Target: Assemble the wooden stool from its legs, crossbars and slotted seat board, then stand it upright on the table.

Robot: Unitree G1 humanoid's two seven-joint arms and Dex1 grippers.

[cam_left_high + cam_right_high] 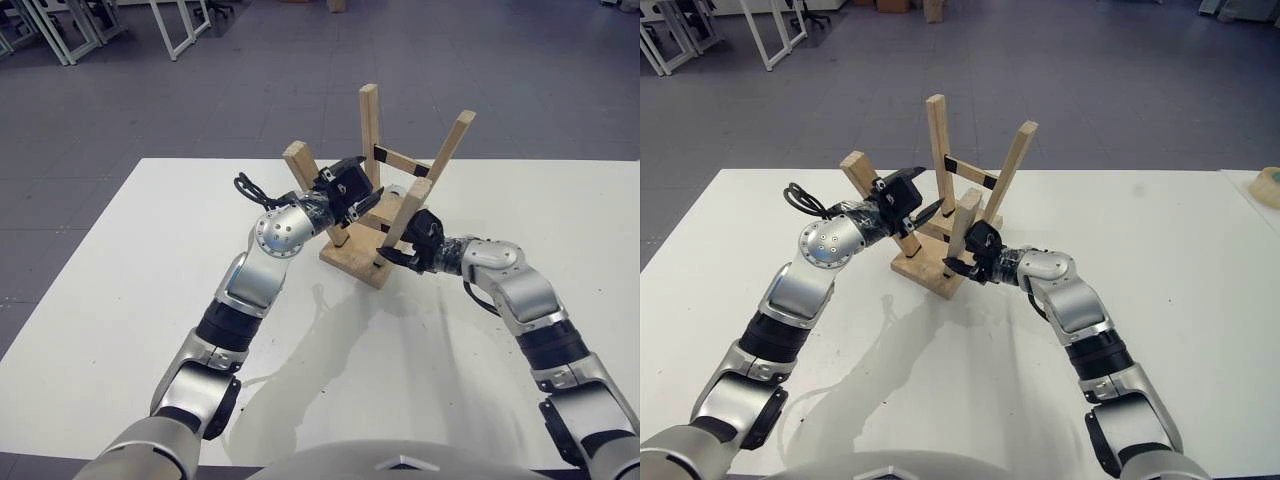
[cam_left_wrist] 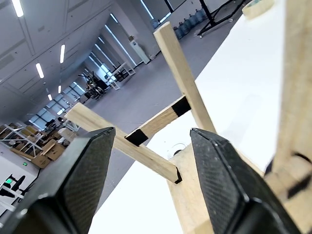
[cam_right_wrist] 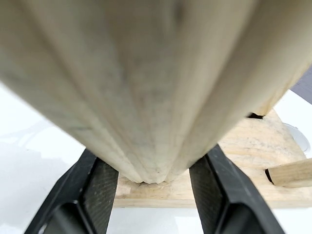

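The wooden stool stands upside down on the white table (image 1: 150, 300), its seat board (image 1: 350, 260) flat on the top and several legs pointing up. A crossbar (image 1: 405, 163) with black bands joins the two far legs. My left gripper (image 1: 358, 206) hovers open high above the seat board, between the near left leg (image 1: 300, 165) and the middle of the stool, with nothing between its fingers (image 2: 87, 180). My right gripper (image 1: 392, 258) is shut on the lower part of the near right leg (image 1: 408, 212), some way above the seat board; its fingers (image 3: 97, 190) flank the leg (image 3: 146, 97).
A roll of tape (image 1: 1272, 187) lies at the table's far right edge. A small round clear object (image 2: 178, 146) sits on the table behind the stool. Bare tabletop lies in front of the stool and to both sides. Metal frames stand on the floor far behind.
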